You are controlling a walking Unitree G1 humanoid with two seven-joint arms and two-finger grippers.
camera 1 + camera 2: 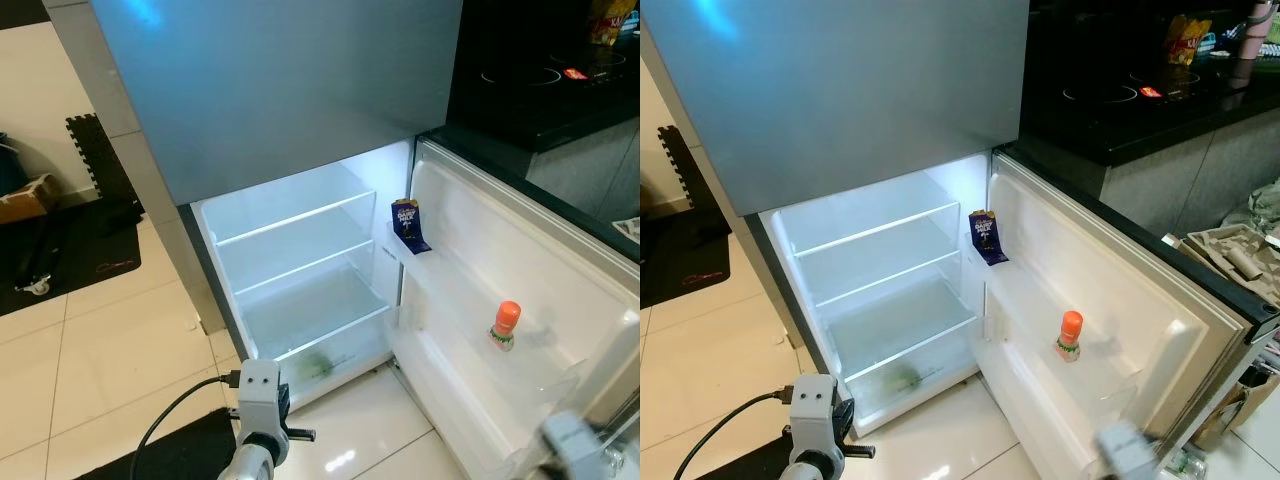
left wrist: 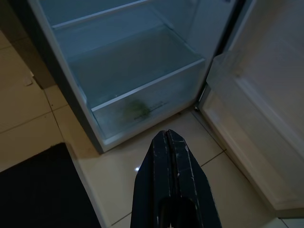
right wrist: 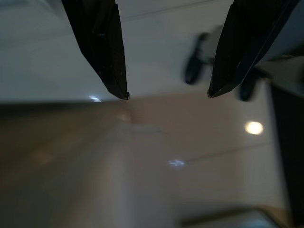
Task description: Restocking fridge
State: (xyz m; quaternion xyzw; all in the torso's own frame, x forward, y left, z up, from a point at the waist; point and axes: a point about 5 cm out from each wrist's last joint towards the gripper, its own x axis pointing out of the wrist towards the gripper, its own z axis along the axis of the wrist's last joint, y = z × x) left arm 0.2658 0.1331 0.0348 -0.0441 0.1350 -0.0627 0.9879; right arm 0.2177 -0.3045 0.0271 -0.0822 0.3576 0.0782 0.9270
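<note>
Fridge (image 1: 300, 260) stands open mid-frame, shelves bare; left gripper (image 2: 170, 142) clenched, right gripper (image 3: 166, 95) released, both empty — next, fetch stock.

Silver-grey metal fridge (image 1: 300, 290); shiny floor tiles (image 1: 120, 360)

Blue packet (image 1: 409, 224) in door shelf: "DAIRY MILK"

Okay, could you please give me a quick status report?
Left gripper shut, low before the fridge. Right gripper open, empty. Fridge door open, shelves bare; nothing blocking.
</note>
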